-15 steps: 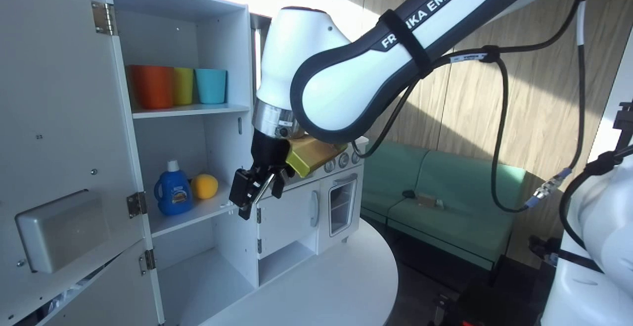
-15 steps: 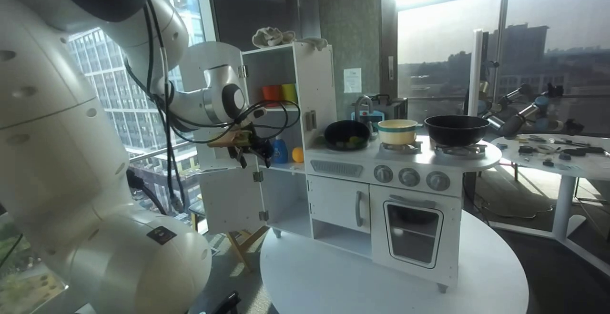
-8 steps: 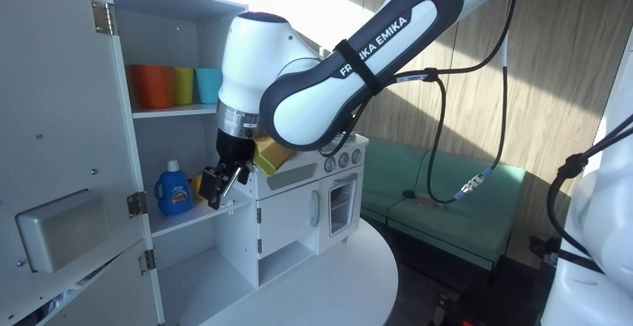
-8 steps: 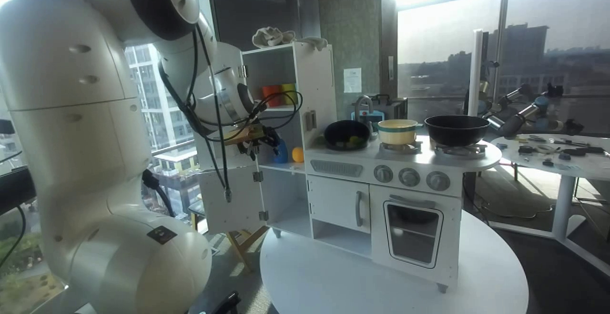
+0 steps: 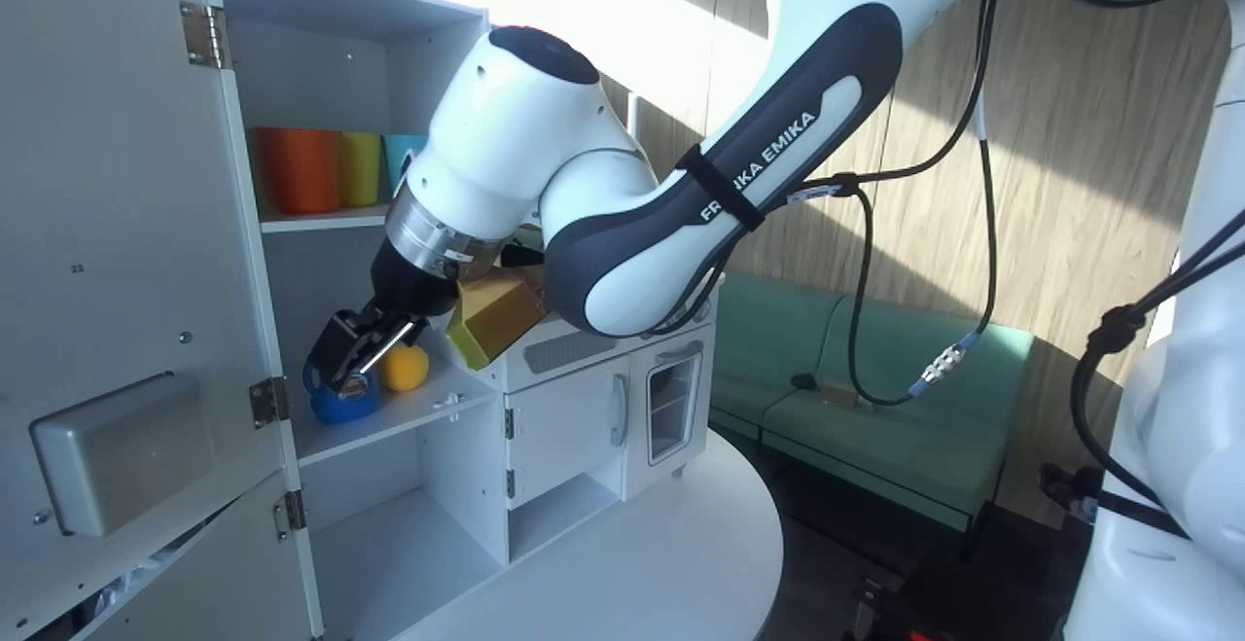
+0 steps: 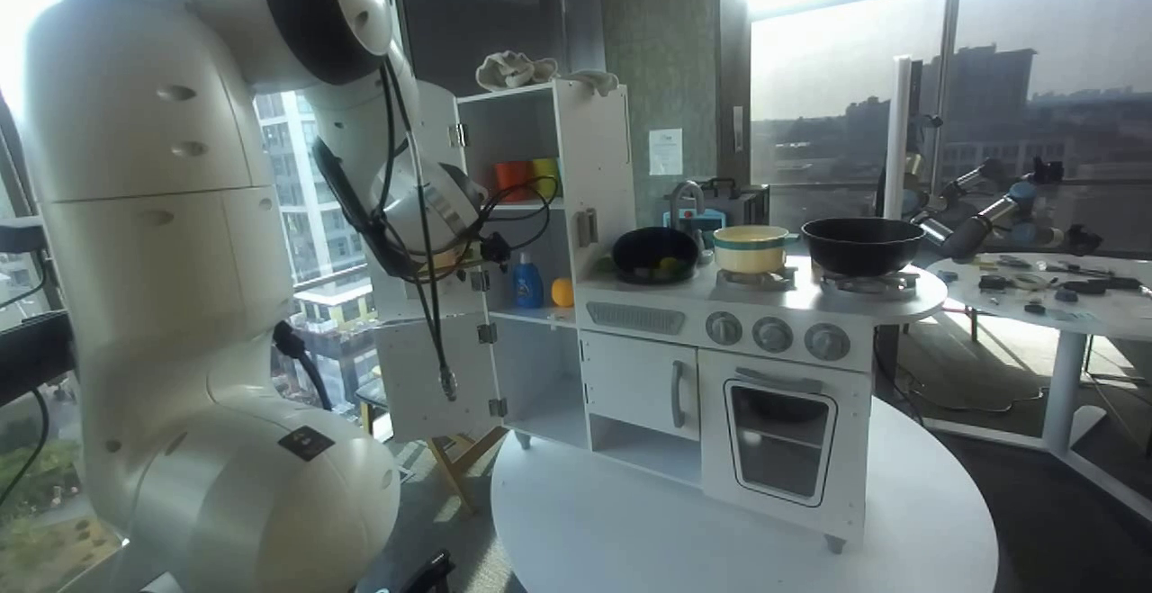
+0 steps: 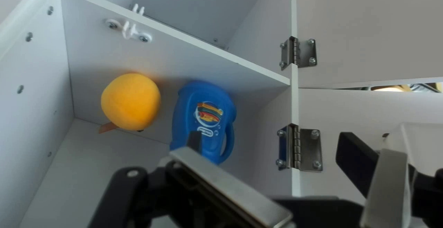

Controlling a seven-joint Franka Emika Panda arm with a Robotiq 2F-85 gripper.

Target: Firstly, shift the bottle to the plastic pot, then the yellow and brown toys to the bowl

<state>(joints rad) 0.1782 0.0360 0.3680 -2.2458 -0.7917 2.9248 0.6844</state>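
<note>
Now we peek into a white cupboard (image 6: 596, 143), where the blue bottle (image 7: 204, 117) stands straight up on the lower shelf (image 5: 418, 409). We can see its white cap (image 6: 525, 258) on top in an exterior view. Just beside it, with a little gap, sits the round yellow toy (image 7: 130, 100). A small brown bit (image 7: 108, 127) pokes out by the yellow toy, and we cannot tell what it is. The gripper (image 7: 275, 152) is near the bottle, with its two fingers (image 7: 225, 183) spread far apart. It is not holding anything, and we see the cupboard's side and a shiny hinge (image 7: 310, 148) in the gap. One finger hides the bottle's top in the wrist view, and we cannot tell if they touch. Over on the toy stove (image 6: 697, 341), we find the plastic pot (image 6: 749, 258), which is cream with a green-blue stripe. It sits between a round black bowl (image 6: 641, 244) with green and yellow bits (image 6: 669, 265) in it and a big black pan (image 6: 862, 253) on a burner (image 6: 868, 283). On the upper shelf (image 5: 340, 224) we spot an orange cup (image 5: 303, 171), a yellow cup (image 5: 360, 169) and a blue cup (image 5: 395, 157), and the arm (image 5: 525, 135) covers part of the blue one.
</note>
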